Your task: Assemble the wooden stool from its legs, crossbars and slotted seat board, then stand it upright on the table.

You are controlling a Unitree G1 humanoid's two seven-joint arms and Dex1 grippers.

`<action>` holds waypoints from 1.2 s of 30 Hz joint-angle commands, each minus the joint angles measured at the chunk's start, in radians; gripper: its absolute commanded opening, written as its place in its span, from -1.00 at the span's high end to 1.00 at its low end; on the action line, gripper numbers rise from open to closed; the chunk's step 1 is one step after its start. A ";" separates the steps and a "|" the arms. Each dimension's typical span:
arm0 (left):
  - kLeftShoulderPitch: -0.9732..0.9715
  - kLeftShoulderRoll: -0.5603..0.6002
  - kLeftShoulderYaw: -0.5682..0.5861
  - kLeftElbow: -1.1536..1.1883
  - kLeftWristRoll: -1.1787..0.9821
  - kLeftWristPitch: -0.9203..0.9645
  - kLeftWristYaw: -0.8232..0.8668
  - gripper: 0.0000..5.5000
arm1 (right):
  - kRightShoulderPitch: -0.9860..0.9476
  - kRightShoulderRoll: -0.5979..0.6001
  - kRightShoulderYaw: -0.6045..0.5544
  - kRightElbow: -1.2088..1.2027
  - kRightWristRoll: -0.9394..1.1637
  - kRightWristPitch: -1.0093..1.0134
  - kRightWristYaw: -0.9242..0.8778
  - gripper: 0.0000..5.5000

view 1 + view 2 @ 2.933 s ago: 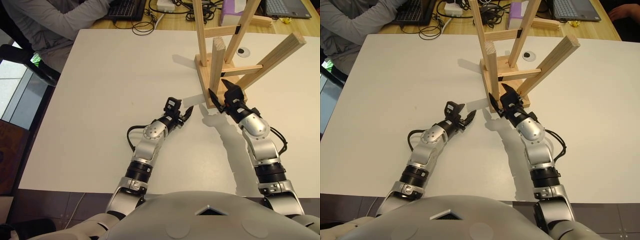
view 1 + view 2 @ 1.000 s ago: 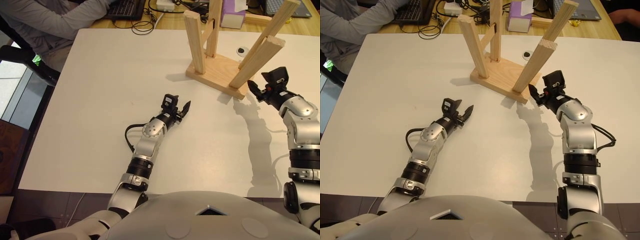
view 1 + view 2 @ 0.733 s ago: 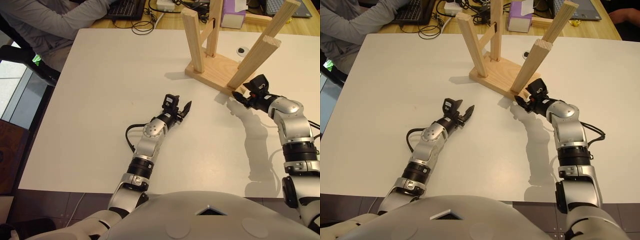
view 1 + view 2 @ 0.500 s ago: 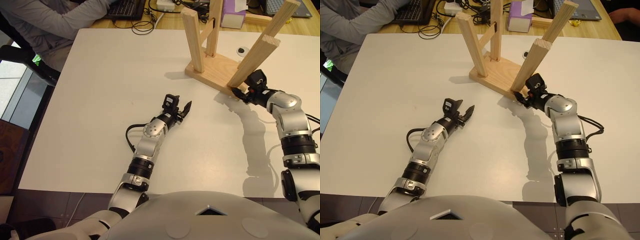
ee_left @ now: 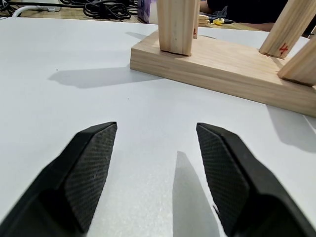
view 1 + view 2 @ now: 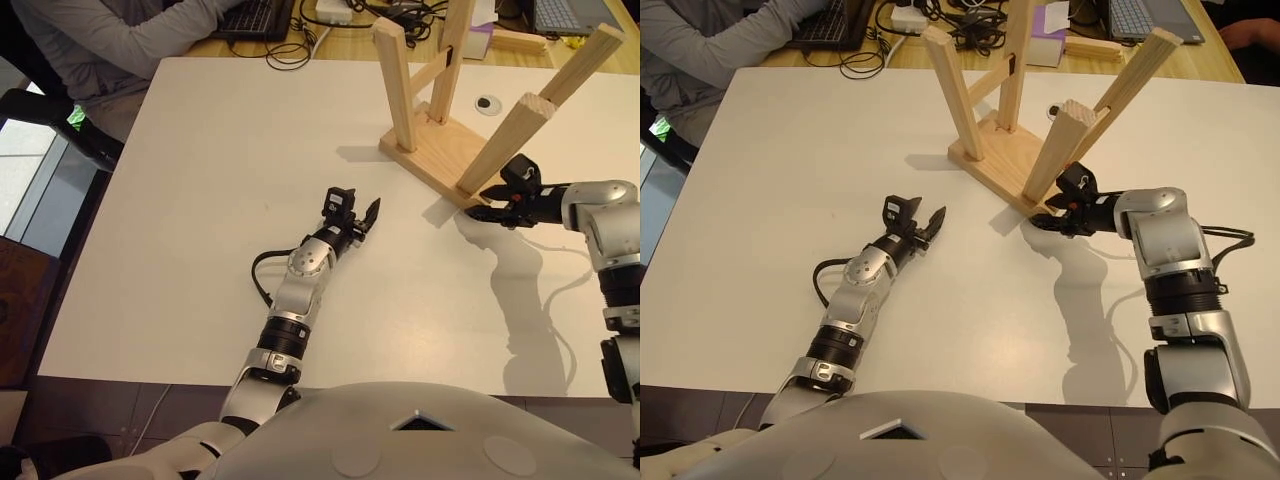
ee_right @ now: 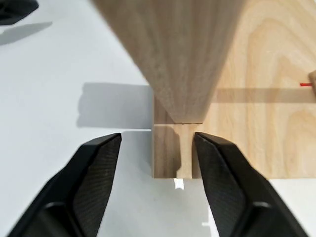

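Stool (image 6: 452, 100) upside down on table (image 6: 200, 200), pale wood, R gripper (image 6: 484, 205) spread round seat board (image 6: 437, 152) corner, L gripper (image 6: 371, 213) spread.

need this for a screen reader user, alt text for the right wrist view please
The right gripper is open, one finger on either side of a corner of the wooden seat board, where a leg joins it. The board lies on the white table.

A wide white table (image 6: 200, 200) takes most of the room, and soft shadows lie on its top. A small round white cap with a black spot (image 6: 487, 103) sits in its far part. Behind it stands a wooden desk (image 6: 225, 46) with a keyboard (image 6: 250, 15), black cables (image 6: 290, 52), a purple box (image 6: 1052, 18) and a laptop (image 6: 570, 12). On the left, the floor (image 6: 25, 290) is dark brown.
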 commanded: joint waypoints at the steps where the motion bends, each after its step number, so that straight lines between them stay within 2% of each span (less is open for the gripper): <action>1: 0.000 -0.010 0.011 0.012 -0.003 -0.009 0.012 -0.08 | 0.147 -0.098 0.065 -0.076 -0.036 0.016 0.050 0.00; 7: -0.009 -0.005 0.029 0.024 -0.008 -0.021 0.020 -0.08 | 0.349 -0.222 0.026 -0.325 0.005 0.009 0.060 0.00; 12: -0.010 -0.005 0.036 0.027 -0.007 -0.028 0.024 -0.08 | 0.498 -0.332 -0.065 -0.451 0.030 -0.033 0.071 0.00; 16: -0.014 -0.001 0.040 0.033 -0.006 -0.032 0.023 -0.08 | 0.592 -0.411 -0.201 -0.498 0.058 -0.098 0.095 0.00; 19: -0.037 -0.006 0.026 0.065 0.009 -0.033 0.016 -0.08 | 0.575 -0.400 -0.326 -0.533 0.151 -0.105 0.124 0.00; 23: -0.213 -0.023 -0.004 0.277 0.084 -0.095 0.060 -0.08 | 0.637 -0.429 -0.486 -0.568 0.239 -0.111 0.198 0.00; 25: -0.329 -0.014 0.000 0.414 0.123 -0.137 0.107 -0.08 | 0.718 -0.441 -0.504 -0.537 0.187 -0.160 0.205 0.12; 28: -0.467 0.031 0.008 0.590 0.168 -0.165 0.140 0.14 | 0.860 -0.466 -0.512 -0.481 0.097 -0.258 0.241 0.39; 30: -0.528 0.054 0.001 0.688 0.189 -0.181 0.117 0.25 | 0.898 -0.455 -0.493 -0.435 0.017 -0.314 0.186 0.51; 33: -0.573 0.032 -0.002 0.788 0.196 -0.242 0.077 0.40 | 0.825 -0.340 -0.405 -0.353 -0.090 -0.348 -0.011 0.68; 36: -0.579 -0.022 0.009 0.844 0.188 -0.299 0.063 0.60 | 0.830 -0.245 -0.341 -0.343 -0.104 -0.349 -0.084 0.90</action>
